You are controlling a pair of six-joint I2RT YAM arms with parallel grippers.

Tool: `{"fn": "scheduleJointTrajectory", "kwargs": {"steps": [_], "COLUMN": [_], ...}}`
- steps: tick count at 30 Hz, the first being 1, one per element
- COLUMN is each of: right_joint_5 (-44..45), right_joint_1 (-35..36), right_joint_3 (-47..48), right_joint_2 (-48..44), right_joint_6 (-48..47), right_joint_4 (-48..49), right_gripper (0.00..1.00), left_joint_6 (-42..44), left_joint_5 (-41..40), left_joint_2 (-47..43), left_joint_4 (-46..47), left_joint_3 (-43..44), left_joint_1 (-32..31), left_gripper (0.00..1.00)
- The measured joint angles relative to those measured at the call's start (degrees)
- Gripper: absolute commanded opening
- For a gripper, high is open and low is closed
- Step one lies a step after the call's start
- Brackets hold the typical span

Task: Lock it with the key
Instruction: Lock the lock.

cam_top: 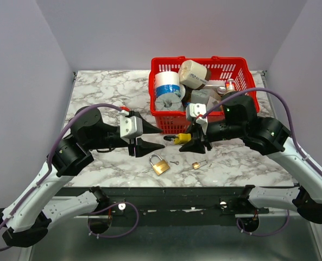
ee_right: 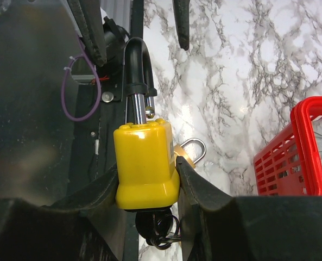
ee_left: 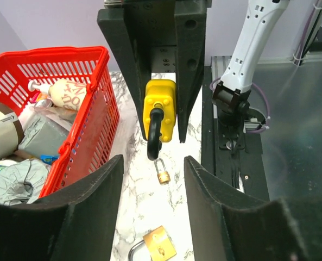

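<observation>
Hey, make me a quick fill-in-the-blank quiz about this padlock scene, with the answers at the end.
1. The right claw is shut on a ____ padlock.
2. The left claw is open and holds ____.
3. The basket is coloured ____.
4. On the table lie ____ brass padlocks.
Missing words: yellow, nothing, red, two.

Plain pale lavender-grey walls (cam_top: 19, 65) close in the left, top and right of the top view. At centre lies a white table top (cam_top: 101, 89) with grey marble veining. A black rail (cam_top: 166, 193) runs along its lower edge; below it a dull grey metal sheet (cam_top: 177, 244) fills the bottom. Light is soft and even, with a bright glare on the marble in the right wrist view.
</observation>
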Motion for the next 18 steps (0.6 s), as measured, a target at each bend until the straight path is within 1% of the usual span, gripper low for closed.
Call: {"fn": "scheduleJointTrajectory", "kwargs": {"steps": [5,10,11,18], "right_joint_5": [0.0,0.0,0.0,-0.1], "right_joint_1": [0.0,0.0,0.0,0.0], "right_joint_3": [0.0,0.0,0.0,0.0], "right_joint_2": [0.7,1.1,1.1,1.2], "right_joint_6": [0.2,-0.1,-0.2,-0.3], "right_joint_4": [0.0,0.0,0.0,0.0], "right_gripper": [0.01,0.01,0.01,0.01], "left_joint_6": [0.1,-0.2,-0.5,-1.3], "left_joint_5": [1.7,1.7,1.7,1.7], "left_joint_2": [0.7,2.2,2.4,3.1], "left_joint_4": [-1.7,-1.7,-1.7,-1.0], "left_joint_3": [1.0,2.0,2.1,2.5], "left_joint_1": [0.0,0.0,0.0,0.0], "left_gripper": [0.46,0.43,0.39,0.22]}}
